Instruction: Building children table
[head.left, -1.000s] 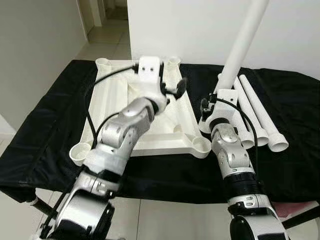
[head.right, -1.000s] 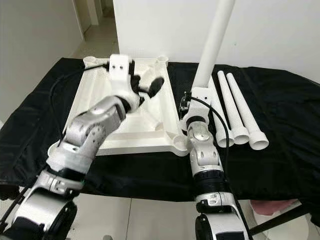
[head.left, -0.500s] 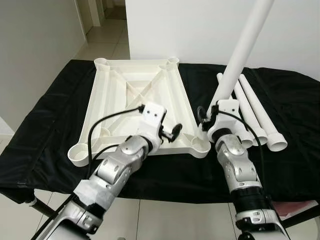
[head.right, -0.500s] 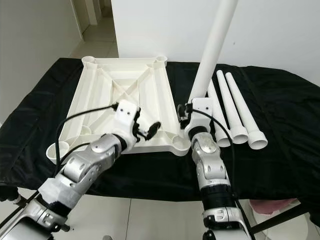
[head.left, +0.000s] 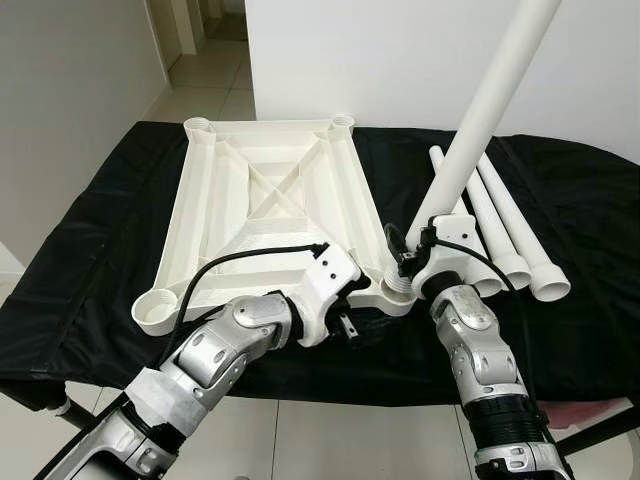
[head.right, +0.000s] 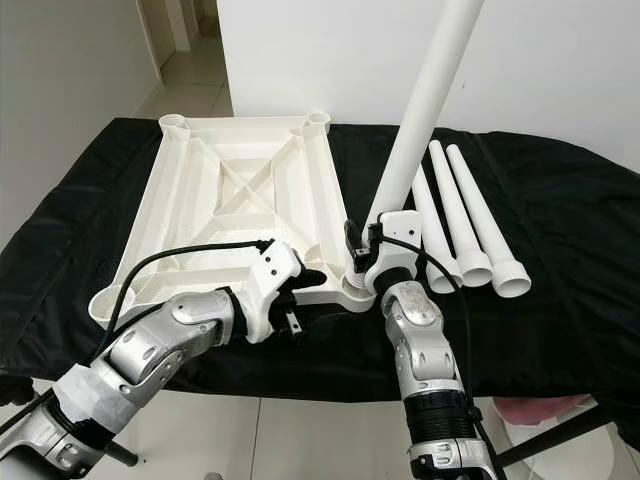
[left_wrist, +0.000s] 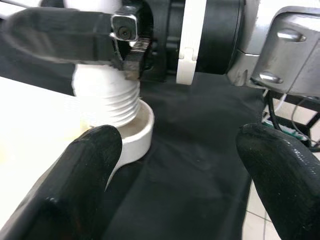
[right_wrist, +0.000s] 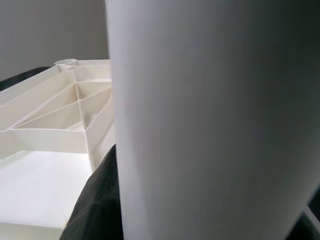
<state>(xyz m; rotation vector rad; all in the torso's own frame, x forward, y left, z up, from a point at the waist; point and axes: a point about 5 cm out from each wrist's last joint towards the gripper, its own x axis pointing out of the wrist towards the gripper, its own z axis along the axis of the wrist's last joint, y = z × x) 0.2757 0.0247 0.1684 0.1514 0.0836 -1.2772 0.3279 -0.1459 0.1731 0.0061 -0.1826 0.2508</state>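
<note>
Fingers (left_wrist: 75, 190) of the left gripper (head.left: 345, 322) spread wide, rounded matte black pads holding nothing, low at the near edge of the black cloth (head.left: 90, 250), just beside the near right corner socket (left_wrist: 135, 131) of the tabletop (head.left: 265, 200). Right gripper (head.left: 408, 262) clamped round the foot of a smooth white tubular leg (head.left: 480, 120), leaning up and to the right, ribbed threaded end (left_wrist: 107, 102) seated at the round socket rim. Upside down on the cloth, a cream plastic rectangle: raised rim, diagonal stiffening ribs crossing in an X at the middle, a round cup socket at each corner, near left one (head.left: 158, 308) open and hollow. Three more legs (head.left: 505, 225) lying side by side toward the right edge of the cloth, slim tapered tubes with wider collared ends pointing toward the near edge. Glossy pale tiled floor (head.left: 200, 85) beyond the far left corner, plain white wall (head.left: 400, 50) behind
</note>
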